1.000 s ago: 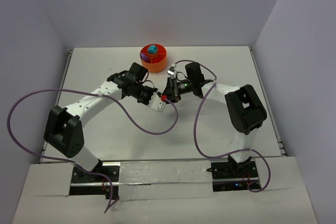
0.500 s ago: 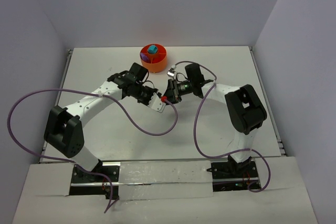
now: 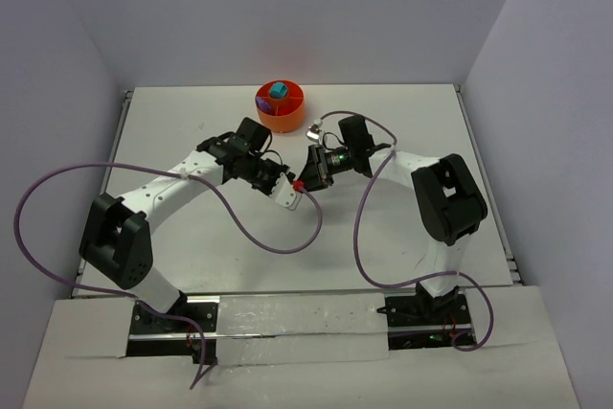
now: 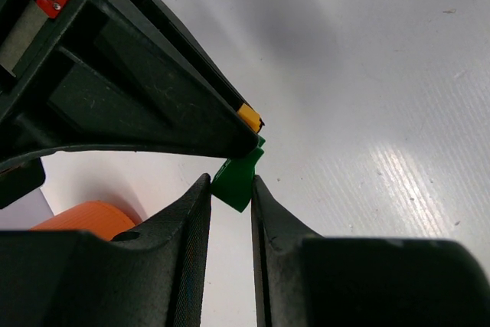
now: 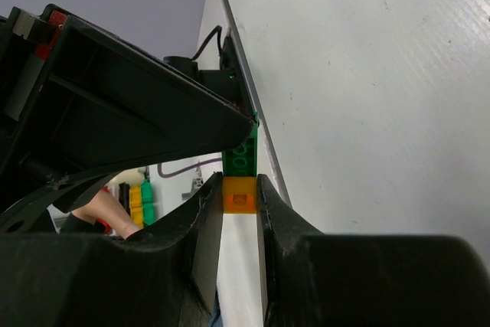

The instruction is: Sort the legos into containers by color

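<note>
Over the middle of the table the two grippers meet tip to tip. My left gripper (image 4: pixel 230 179) is shut on a green lego (image 4: pixel 237 188). An orange-yellow lego (image 5: pixel 239 195) is stuck to that green lego (image 5: pixel 242 154), and my right gripper (image 5: pixel 240 180) is shut on the orange-yellow one. In the left wrist view only a sliver of the orange-yellow lego (image 4: pixel 249 116) shows at the right gripper's fingertips. The orange tub (image 3: pixel 287 124) stands behind them at the back of the table, with a teal-blue lego (image 3: pixel 278 90) and a purple lego (image 3: pixel 266 102) inside.
The tub (image 4: pixel 84 218) shows low on the left in the left wrist view. Purple cables (image 3: pixel 278 237) loop over the table beside both arms. White walls close in the table at the back and both sides.
The right gripper's jaws have closed in onto the orange-yellow lego. Both grippers stay together at the same spot, with only a slight shift.
</note>
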Controlling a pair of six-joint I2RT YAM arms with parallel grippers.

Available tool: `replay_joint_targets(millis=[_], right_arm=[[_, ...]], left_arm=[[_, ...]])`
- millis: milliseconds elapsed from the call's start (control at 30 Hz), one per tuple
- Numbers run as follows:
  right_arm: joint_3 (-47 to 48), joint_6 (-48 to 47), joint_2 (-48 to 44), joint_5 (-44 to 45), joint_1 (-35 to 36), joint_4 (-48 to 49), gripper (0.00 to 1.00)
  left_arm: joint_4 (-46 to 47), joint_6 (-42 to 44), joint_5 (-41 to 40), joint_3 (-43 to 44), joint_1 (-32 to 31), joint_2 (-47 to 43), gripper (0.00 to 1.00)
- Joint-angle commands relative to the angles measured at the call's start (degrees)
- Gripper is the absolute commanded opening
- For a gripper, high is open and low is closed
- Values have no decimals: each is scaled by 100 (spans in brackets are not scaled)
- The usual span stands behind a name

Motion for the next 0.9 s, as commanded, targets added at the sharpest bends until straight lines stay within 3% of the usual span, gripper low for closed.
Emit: replay_joint_targets(millis=[0,300,433,633,733,800,867], right_arm=[[483,-660,-376,-129,-224,-587,0],[882,-1466,-465,-26,-390,-1674,0],[982,-1558,-448,184,-627,-1778,0],[1468,-1784,-602,1275,-1093,-1865,0],[1736,-1941,-715,1710,-1217,-1882,0],[1929,-2028,-746,1861,-1246,-1916,0],[2073,-2097,-747,1932,-1262,-1949,0]], left_arm=[[-147,238,-19,-199,26,-222,0],[-120,230,-19,-317,51,-239,0],[-106,-473,279,34,377,-224,0],[242,-3637,957,1830,1473,421,0],[910,-5912,797,3012,2057,931,0],[1235,-6670,656,3710,2393,1430,0],[1297,-6895,528,4202,2515,1934,0]])
